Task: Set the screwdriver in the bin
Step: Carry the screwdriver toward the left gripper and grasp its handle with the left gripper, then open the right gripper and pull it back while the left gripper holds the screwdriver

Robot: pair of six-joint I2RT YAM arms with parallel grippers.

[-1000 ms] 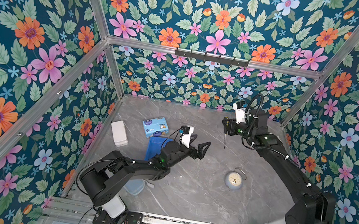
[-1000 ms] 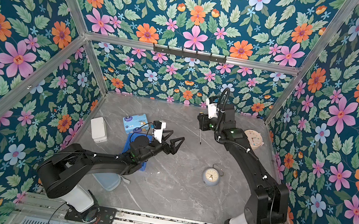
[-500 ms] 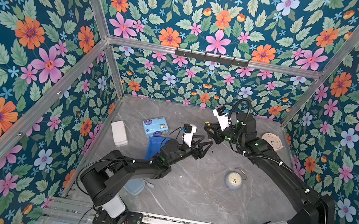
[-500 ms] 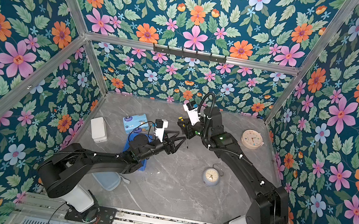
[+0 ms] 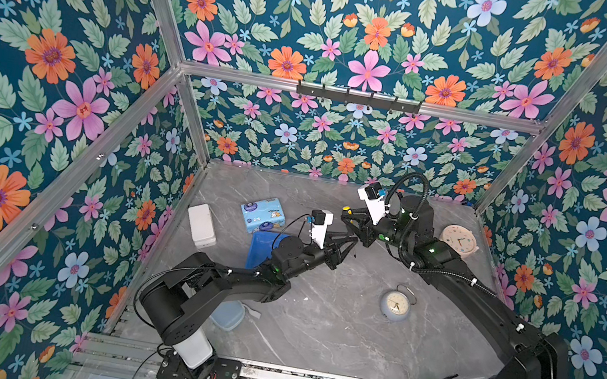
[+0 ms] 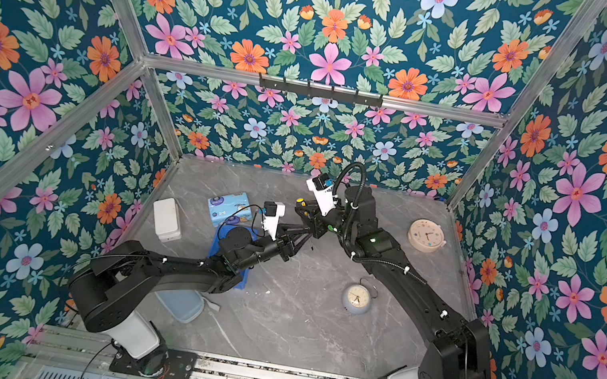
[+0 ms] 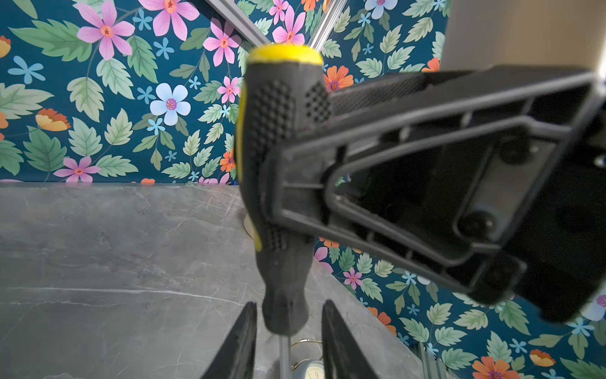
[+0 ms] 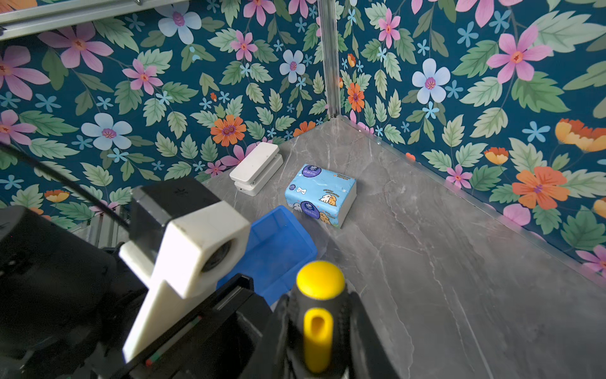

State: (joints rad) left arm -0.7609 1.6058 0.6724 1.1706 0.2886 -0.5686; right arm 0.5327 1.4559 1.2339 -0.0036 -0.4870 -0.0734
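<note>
Showing the screwdriver [image 7: 278, 164] upright in mid-air above the table [image 5: 311, 327], yellow cap uppermost and thin shaft pointing down, well apart from the bin [image 5: 260, 246]. Clamped at mid-handle by the right gripper [image 5: 355, 225], jaws pressed together on the black dotted grip, as seen from the left wrist. Flanked lower down, at the tapering neck of the handle, by the fingers [image 7: 242, 338] of the left gripper [image 5: 352, 245], standing narrowly apart with a sliver of gap on either side; no contact evident, hence not read as a grip. Judged as the midpoint of a hand-over between the two arms: pick-up and lift done; transfer, carry to the bin and release left to do. Placing the bin on the table to the left of the meeting point, partly under the left arm in both top views, with the part visible from the right wrist bare of contents. Neighboured by a tissue pack [image 5: 264, 213] just behind and a white box [image 5: 202, 225] near its left side; farther out, a pale translucent container [image 5: 227, 314] near the left arm's base, a small alarm clock [image 5: 394, 304] on open table, and a round peach clock [image 5: 458, 240] by the far right wall.
</note>
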